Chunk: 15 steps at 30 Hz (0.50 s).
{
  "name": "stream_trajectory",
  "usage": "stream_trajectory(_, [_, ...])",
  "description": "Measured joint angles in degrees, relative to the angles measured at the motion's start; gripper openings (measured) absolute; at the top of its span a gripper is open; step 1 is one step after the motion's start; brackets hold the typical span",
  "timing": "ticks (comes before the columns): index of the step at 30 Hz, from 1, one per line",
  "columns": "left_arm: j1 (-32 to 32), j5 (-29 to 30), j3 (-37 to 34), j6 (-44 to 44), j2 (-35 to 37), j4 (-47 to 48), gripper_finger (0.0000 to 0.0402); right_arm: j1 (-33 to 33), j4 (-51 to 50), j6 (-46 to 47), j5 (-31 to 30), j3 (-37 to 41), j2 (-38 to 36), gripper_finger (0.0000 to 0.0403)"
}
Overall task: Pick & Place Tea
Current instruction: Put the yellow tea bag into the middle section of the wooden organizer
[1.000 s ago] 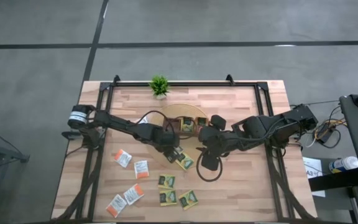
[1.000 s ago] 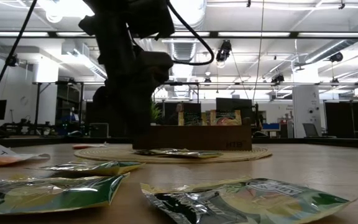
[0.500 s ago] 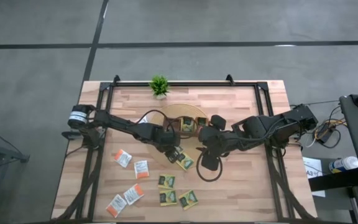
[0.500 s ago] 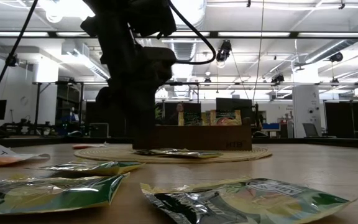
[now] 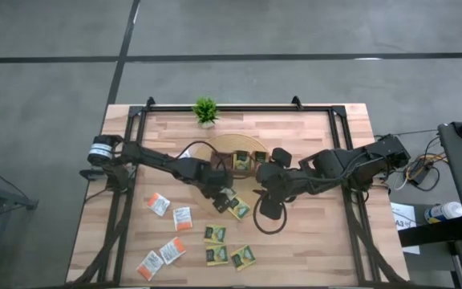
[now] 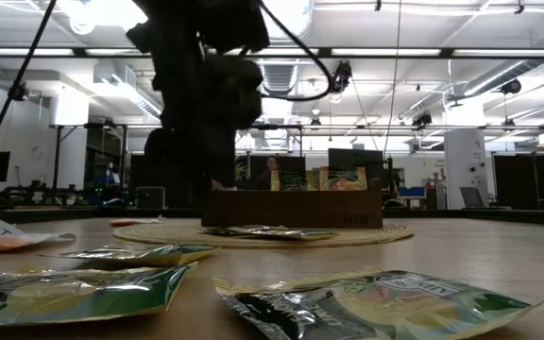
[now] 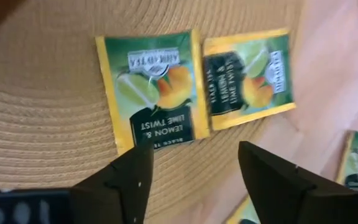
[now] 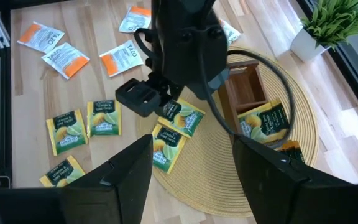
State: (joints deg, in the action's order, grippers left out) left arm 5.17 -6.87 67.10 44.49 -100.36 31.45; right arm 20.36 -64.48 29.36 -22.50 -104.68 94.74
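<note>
we see the left gripper (image 7: 191, 177) w/ jaws apart, holding nothing, above a green-and-yellow tea sachet (image 7: 154, 90) lying flat on the woven mat (image 7: 42, 112); a second sachet (image 7: 247, 78) sits just beside it at the mat edge. right gripper (image 8: 191, 171) hovers near, jaws spread, empty.

Two green-and-yellow tea sachets (image 7: 194, 87) side by side; woven mat (image 7: 42, 112) beneath.

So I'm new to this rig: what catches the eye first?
Both dark arms meet mid-table over a round woven mat, the left gripper above two green-and-yellow tea sachets at the mat's edge. More sachets scatter toward the front-left, and a small potted plant stands at the back edge.
</note>
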Motion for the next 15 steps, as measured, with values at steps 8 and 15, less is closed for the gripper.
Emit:
stream_trajectory(8, [-0.32,5.95,12.34,-7.51,-3.3,13.48,0.0223,-0.01,0.0,0.0,-0.13,0.0,0.0,0.0219])
stream_trajectory(15, [-1.09,6.33,18.13,-9.34,-10.12,20.03,0.0222,-0.02,-0.03,0.22,-0.11,0.0,0.0,0.0219])
